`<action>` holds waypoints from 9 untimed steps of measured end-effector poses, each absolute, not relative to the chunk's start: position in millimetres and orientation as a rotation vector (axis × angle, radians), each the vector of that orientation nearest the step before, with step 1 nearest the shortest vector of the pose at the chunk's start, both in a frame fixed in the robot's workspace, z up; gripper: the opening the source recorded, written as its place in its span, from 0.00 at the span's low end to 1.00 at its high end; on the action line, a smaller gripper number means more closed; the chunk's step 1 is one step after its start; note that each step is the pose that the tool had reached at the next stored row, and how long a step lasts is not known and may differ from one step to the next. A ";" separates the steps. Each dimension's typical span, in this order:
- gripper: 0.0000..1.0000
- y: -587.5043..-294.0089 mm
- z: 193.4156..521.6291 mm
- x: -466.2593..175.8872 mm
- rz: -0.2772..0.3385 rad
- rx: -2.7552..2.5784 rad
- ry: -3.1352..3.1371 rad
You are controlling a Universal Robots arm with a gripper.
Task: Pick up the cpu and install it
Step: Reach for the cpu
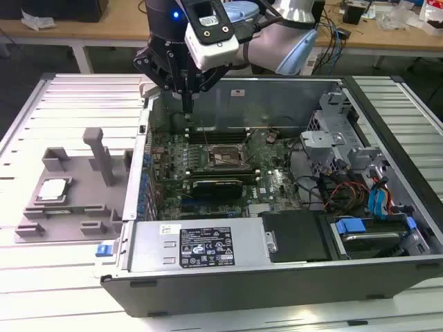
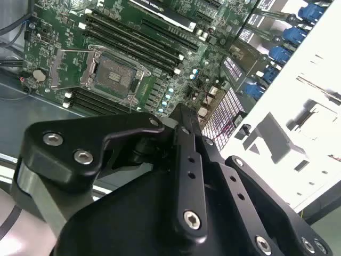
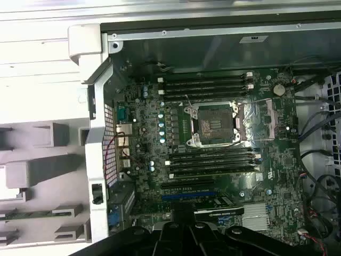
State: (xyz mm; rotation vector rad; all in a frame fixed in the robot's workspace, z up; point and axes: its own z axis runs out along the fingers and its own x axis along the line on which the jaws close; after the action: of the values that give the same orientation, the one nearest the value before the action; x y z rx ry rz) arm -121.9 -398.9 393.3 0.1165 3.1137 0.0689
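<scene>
One pincer (image 1: pixel 187 104) hangs with its fingers drawn together on nothing, above the motherboard (image 1: pixel 208 173) inside the open computer case (image 1: pixel 277 277). The cpu (image 1: pixel 53 190) lies flat in the grey fixture tray (image 1: pixel 83 225) on the bench (image 1: pixel 41 290), toward the edge at the exterior view's left, well apart from the pincer. On the board, the socket (image 3: pixel 213 124) stands open in the first wrist view

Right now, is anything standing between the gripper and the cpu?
Yes. The gripper hangs over the motherboard, while the cpu lies outside the case on the grey tray. The case's side wall stands between them, and the tray's upright post rises between that wall and the cpu.
</scene>
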 end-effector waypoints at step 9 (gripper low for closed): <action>0.11 -398.8 393.3 -121.9 0.069 0.117 3.114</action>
State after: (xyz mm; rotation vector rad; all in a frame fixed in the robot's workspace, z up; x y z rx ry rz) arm -121.9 -398.8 393.3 0.1166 3.1137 0.0689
